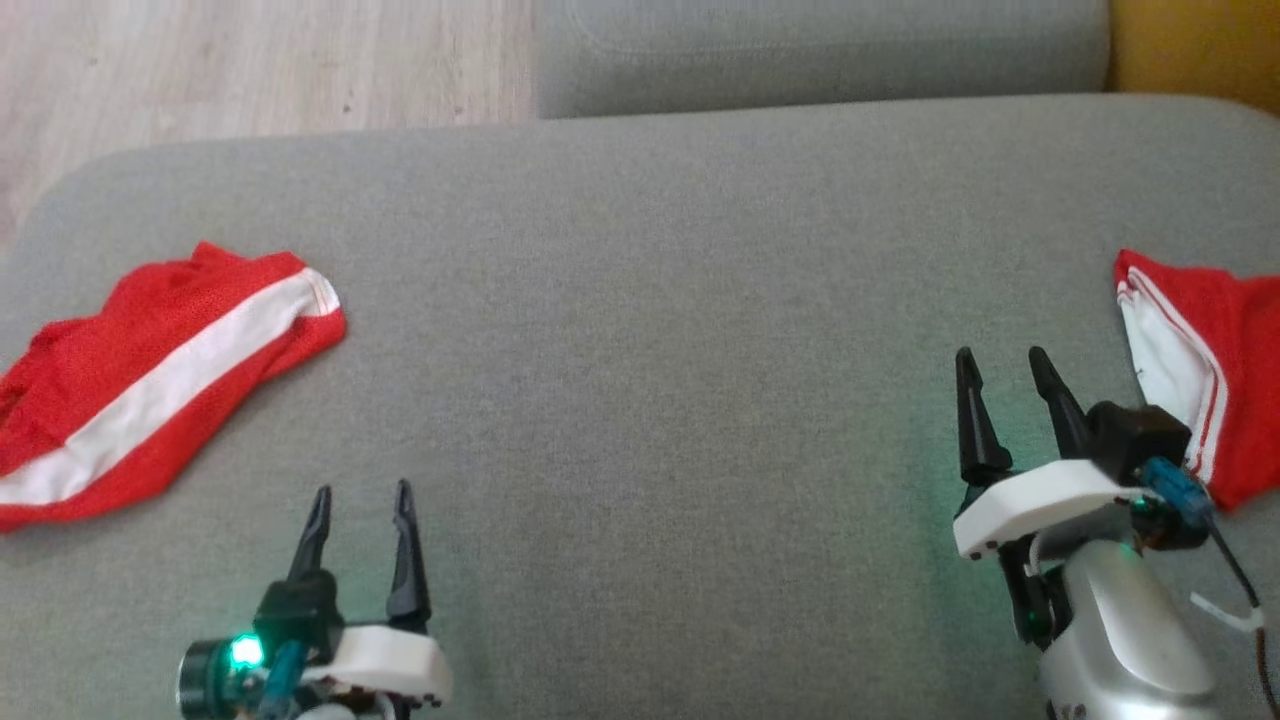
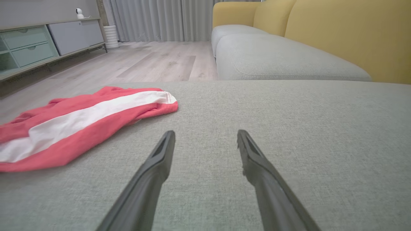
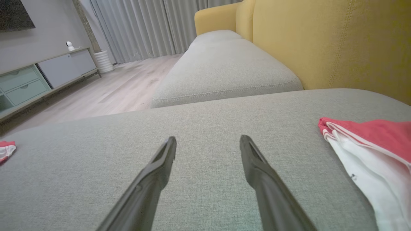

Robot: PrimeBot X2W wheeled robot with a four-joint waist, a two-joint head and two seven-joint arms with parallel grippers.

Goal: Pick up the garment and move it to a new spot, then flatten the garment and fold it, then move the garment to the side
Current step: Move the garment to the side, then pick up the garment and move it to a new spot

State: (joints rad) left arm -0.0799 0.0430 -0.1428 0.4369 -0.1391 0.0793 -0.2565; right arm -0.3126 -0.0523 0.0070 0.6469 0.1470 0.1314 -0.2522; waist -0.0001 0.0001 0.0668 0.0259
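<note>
Both grippers are spread and hold nothing. Left gripper point(image 1: 362, 490) sits at 7 o'clock in the head view, right gripper point(image 1: 1001, 355) at 4 o'clock, both over the grey cushion point(image 1: 650, 300). Red-and-white garment point(image 1: 150, 385) lies crumpled at 9 o'clock, apart from the left fingers. Second red-and-white garment point(image 1: 1215, 360) is at 3 o'clock, just beside the right wrist. Wood floor point(image 1: 250, 60) at 11 o'clock, yellow backrest point(image 3: 321, 41) at 1 o'clock.

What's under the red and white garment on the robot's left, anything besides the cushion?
The red and white garment lies crumpled directly on the grey cushion, and nothing sticks out around its edges. Whatever its folds cover is hidden from view.
</note>
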